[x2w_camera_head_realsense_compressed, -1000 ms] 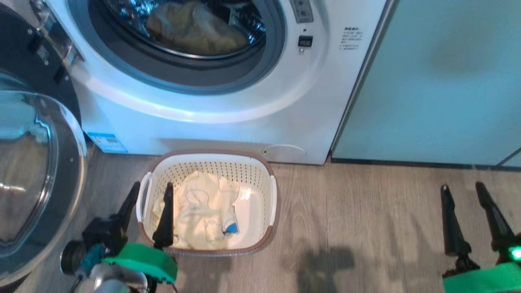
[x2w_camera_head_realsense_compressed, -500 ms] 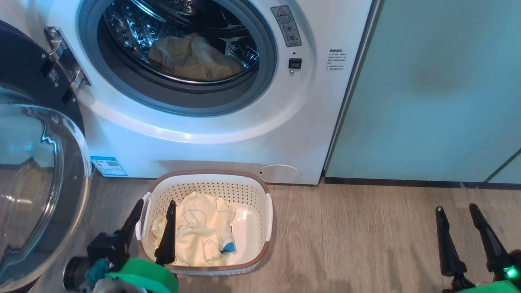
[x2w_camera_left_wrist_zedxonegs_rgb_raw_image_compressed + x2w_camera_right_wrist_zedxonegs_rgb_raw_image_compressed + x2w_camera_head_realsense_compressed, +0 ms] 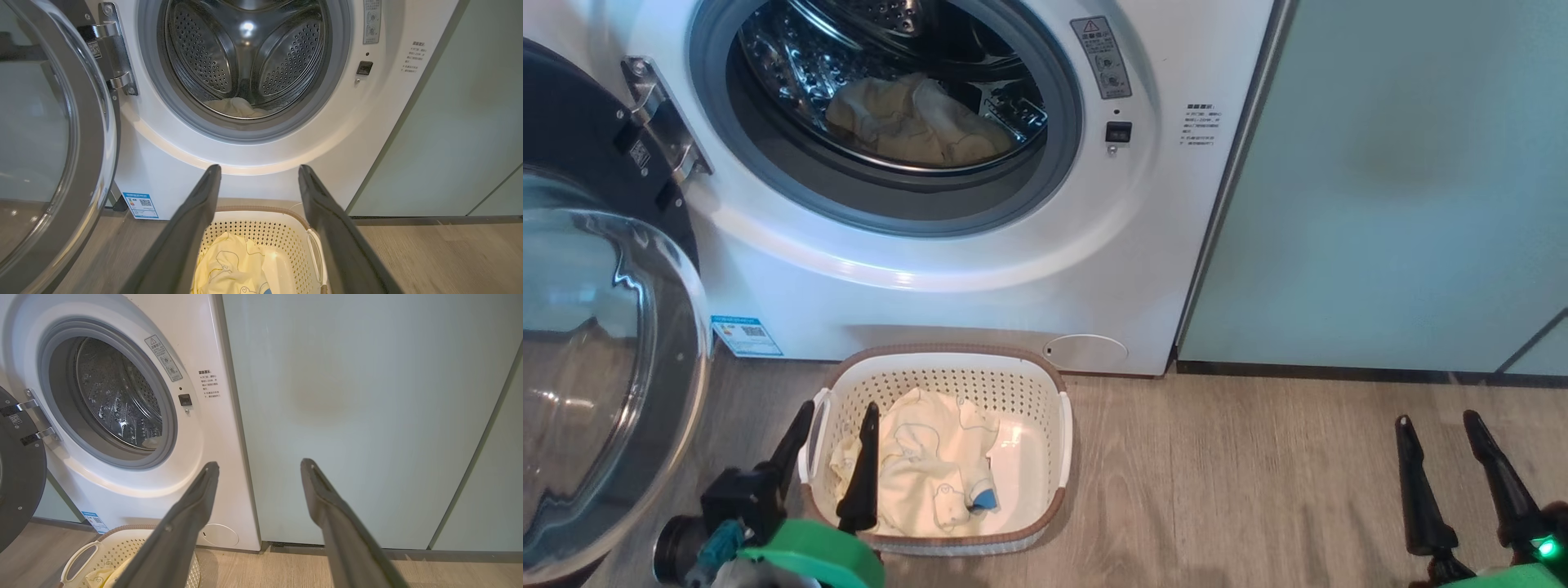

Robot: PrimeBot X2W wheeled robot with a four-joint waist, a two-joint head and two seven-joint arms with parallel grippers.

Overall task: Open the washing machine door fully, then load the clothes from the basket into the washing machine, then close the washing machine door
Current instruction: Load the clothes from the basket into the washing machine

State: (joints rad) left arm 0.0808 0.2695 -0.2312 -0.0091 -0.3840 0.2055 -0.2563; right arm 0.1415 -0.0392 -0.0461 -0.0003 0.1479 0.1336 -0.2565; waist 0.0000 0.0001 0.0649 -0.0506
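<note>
My left fingers spread, empty, over basket left rim; right fingers same, well right of basket. I'd dip onto clothes, pinch mid-bunch; maybe single garment.

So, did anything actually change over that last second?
Only the head camera tipped upward, so everything slid down the picture. Nothing was grabbed or released: the left tool by the basket and the right tool over the floor stayed open and empty, the clothes unmoved, the washing machine door wide open.
</note>
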